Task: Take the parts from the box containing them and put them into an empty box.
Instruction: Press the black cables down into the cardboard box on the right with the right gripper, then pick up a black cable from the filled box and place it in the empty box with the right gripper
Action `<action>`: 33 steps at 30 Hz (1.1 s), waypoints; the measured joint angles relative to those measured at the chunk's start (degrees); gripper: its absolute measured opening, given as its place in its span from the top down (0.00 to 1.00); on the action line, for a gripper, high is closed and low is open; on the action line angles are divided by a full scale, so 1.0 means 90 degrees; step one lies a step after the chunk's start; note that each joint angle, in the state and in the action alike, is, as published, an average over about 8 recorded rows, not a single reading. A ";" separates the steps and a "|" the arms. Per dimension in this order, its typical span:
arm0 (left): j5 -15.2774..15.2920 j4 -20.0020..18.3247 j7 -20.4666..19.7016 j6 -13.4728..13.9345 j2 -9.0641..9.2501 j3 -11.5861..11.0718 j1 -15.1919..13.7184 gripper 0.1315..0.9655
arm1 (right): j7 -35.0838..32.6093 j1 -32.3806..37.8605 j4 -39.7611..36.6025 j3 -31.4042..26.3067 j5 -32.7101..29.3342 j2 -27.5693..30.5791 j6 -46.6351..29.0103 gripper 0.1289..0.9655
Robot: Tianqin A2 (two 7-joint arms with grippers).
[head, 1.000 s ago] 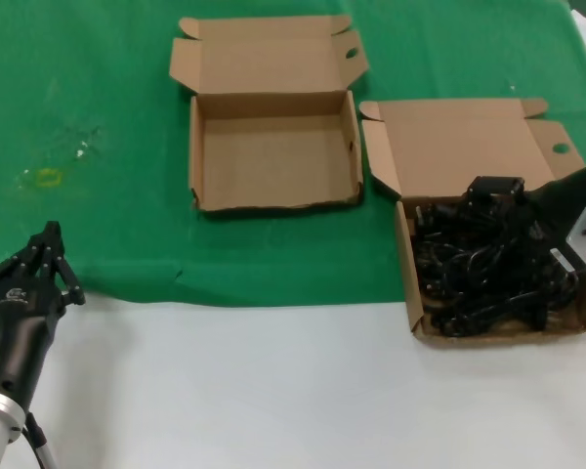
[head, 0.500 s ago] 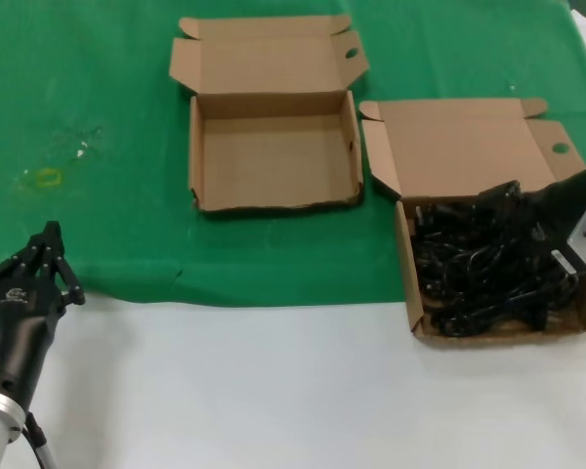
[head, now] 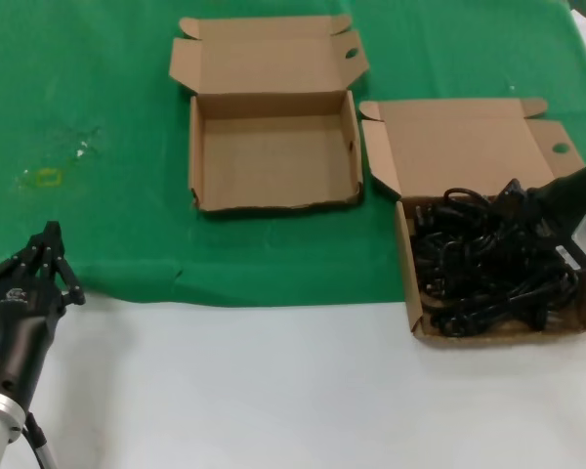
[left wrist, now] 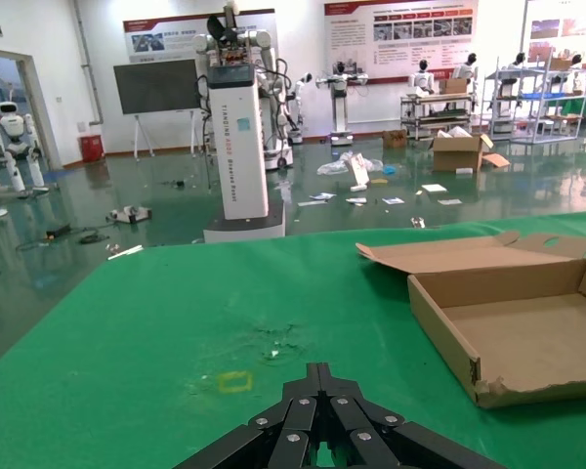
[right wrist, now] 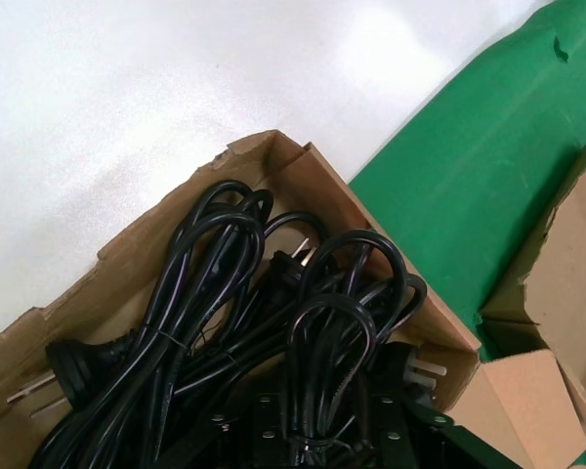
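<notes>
Black cords (head: 488, 264) under my right gripper (head: 516, 200); grip unclear, so lift one coil slowly, untangled.

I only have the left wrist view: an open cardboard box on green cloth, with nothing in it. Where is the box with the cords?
Observer: The box with the cords sits just to the right of the empty box and a little nearer the robot. Its near edge is on the white tabletop.
Operator: Is the right tool anywhere near it?
Observer: Yes, the right tool is down among the cords, at the far right side of that box.
</notes>
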 joint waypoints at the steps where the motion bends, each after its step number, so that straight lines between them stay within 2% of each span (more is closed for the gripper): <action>1: 0.0000 0.0000 0.0000 0.0000 0.0000 0.0000 0.0000 0.99 | 0.0019 -0.0001 0.0025 0.0003 -0.0002 0.0011 -0.0004 0.70; 7: 0.0000 0.0000 0.0000 0.0000 0.0000 0.0000 0.0000 0.99 | 0.0145 -0.0047 0.0188 0.0022 -0.0010 0.0097 -0.0030 0.83; 16: -0.0001 0.0000 0.0001 0.0000 0.0000 0.0000 0.0000 0.99 | 0.0552 -0.0151 0.0562 0.0072 0.0002 0.0295 -0.0159 0.90; 28: -0.0001 0.0000 0.0001 0.0000 0.0000 0.0000 0.0000 0.99 | 0.2063 0.0127 0.1198 0.0205 -0.0012 0.0522 -0.0656 0.91; 33: -0.0001 0.0000 0.0001 0.0000 0.0000 0.0000 0.0000 0.99 | 0.2422 0.0279 0.1309 0.0263 0.0002 0.0459 -0.0683 0.91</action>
